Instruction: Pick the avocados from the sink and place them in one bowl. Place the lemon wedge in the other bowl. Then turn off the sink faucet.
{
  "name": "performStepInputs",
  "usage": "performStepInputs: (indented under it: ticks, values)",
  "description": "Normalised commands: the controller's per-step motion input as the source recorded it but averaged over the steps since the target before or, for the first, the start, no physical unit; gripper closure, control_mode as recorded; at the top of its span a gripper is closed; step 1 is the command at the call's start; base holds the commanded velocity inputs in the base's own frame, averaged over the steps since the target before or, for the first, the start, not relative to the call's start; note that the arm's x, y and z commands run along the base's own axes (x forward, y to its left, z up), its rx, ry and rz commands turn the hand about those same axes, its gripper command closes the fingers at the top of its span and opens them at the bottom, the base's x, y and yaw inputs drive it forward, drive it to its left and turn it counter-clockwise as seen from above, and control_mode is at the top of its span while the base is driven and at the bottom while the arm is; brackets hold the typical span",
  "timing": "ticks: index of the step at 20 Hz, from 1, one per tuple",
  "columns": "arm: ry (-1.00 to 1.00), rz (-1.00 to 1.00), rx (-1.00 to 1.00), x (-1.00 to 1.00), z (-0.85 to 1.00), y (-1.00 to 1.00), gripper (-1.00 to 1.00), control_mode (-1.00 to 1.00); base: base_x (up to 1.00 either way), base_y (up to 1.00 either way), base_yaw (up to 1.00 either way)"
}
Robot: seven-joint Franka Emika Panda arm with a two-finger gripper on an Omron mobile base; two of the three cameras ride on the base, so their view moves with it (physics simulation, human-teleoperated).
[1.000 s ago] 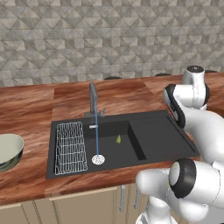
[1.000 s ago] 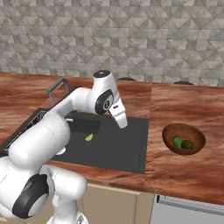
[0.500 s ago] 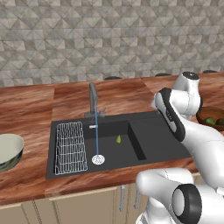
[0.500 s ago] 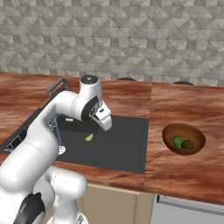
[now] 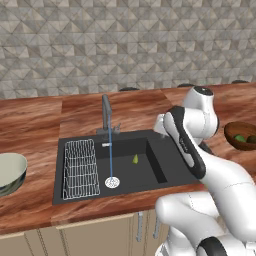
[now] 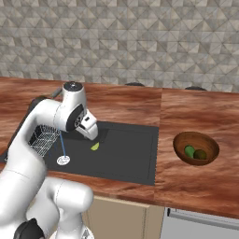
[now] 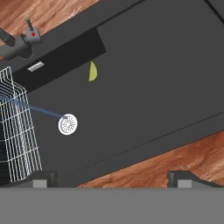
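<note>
Water streams from sink faucet (image 5: 106,113) onto drain (image 5: 112,182). Lemon wedge (image 5: 135,159) on sink (image 5: 150,172) floor, right of stream. Wire rack (image 5: 80,169) left. Pale bowl (image 5: 10,171) far left; brown bowl (image 5: 240,135) right.

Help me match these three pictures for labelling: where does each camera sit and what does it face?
Left base view: behind the arm's left, facing the sink and faucet; arm at right.
Right base view: behind its right, same sink, wooden bowl; arm at left.
Hand view: on the hand, looking down; fingertips at bottom.
All share the lemon wedge.
</note>
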Motion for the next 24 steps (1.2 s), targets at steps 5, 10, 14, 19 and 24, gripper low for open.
performStepInputs:
  ticks: [5, 10, 14, 19, 24]
  values:
    - [0.0, 0.07, 0.0, -0.21, 0.0, 0.5, -1.0, -1.0, 0.0, 0.0, 0.0]
    - [0.0, 0.08, 0.0, 0.01, -0.19, 0.24, -1.0, -1.0, 0.0, 0.0, 0.0]
    - [0.0, 0.0, -0.03, 0.24, -0.35, 0.0, -1.0, -1.0, 0.0, 0.0, 0.0]
    - [0.0, -0.06, -0.11, 0.35, -0.18, 0.0, -1.0, -1.0, 0.0, 0.0, 0.0]
    - [0.02, -0.12, -0.08, 0.28, 0.0, 0.06, -1.0, -1.0, 0.0, 0.0, 0.0]
